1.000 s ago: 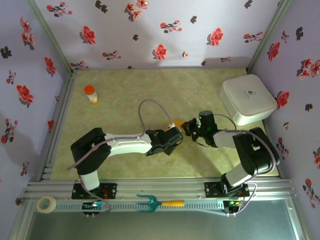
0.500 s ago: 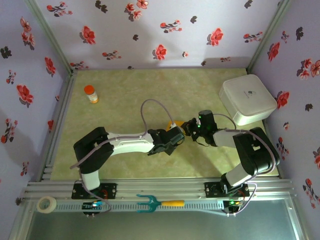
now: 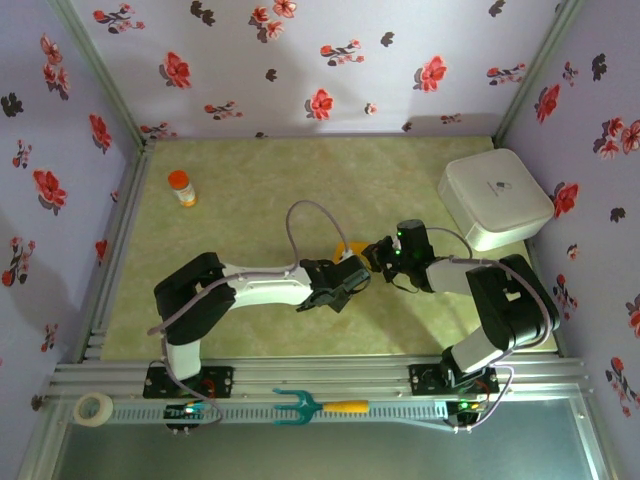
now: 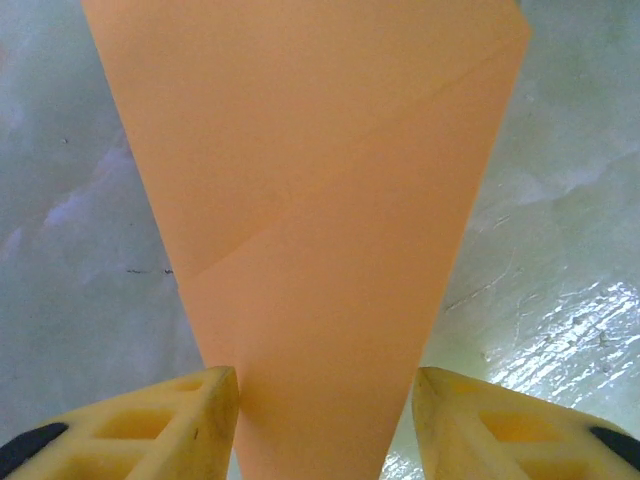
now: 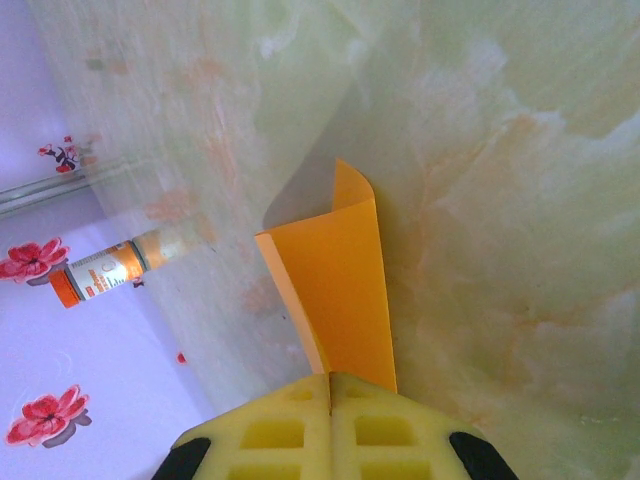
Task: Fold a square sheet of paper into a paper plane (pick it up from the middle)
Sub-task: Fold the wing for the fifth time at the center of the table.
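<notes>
Marbled green tabletop [image 3: 250, 180], floral walls [image 3: 240, 50], paper [image 4: 300, 200]

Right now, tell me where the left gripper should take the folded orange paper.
Probably the folded orange paper's narrow tapered end, coming from the tip: it sits between the left gripper's open fingers, while the right gripper pinches it from the other side.

No writing can be read. The small orange-capped bottle [image 5: 100, 275], ahead and left of the right gripper [image 5: 330, 385], bears a label too blurred to make out. The white box [image 3: 495, 198], to that gripper's right, carries a small illegible mark.
</notes>
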### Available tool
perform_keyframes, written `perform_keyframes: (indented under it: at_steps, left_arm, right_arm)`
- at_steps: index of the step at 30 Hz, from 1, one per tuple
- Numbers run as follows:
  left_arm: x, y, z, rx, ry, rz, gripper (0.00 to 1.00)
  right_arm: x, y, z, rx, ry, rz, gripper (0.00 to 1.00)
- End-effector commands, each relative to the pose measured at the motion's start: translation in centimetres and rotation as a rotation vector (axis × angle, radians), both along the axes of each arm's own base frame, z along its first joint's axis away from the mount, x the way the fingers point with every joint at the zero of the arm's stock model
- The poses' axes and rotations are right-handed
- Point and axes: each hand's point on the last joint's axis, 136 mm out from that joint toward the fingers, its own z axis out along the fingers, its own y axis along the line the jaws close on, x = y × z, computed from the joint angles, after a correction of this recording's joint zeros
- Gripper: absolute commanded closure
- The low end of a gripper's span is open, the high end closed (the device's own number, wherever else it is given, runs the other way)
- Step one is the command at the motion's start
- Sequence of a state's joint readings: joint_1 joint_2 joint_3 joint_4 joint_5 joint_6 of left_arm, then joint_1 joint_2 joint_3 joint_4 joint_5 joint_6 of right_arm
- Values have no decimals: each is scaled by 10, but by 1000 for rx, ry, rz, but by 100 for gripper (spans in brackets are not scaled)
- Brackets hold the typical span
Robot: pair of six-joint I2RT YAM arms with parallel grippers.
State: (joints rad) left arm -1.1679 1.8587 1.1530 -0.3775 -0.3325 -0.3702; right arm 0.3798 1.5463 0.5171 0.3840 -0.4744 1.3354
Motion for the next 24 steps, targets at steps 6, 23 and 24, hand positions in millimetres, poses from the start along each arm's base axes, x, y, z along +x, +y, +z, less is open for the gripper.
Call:
perform_keyframes:
  at_steps: [6,23,24]
  left_arm:
    - [-2,-4,3,1,-5,-10,59]
    - [-1,-4,2,-1,-6,-4,77]
    - [-2,-4,2,-3,-5,-6,79]
  right_arm:
    - [3,2,9,-3,-37,18,99]
    - [3,1,8,-2,-43,18,96]
    - [3,0,8,-3,-44,17,95]
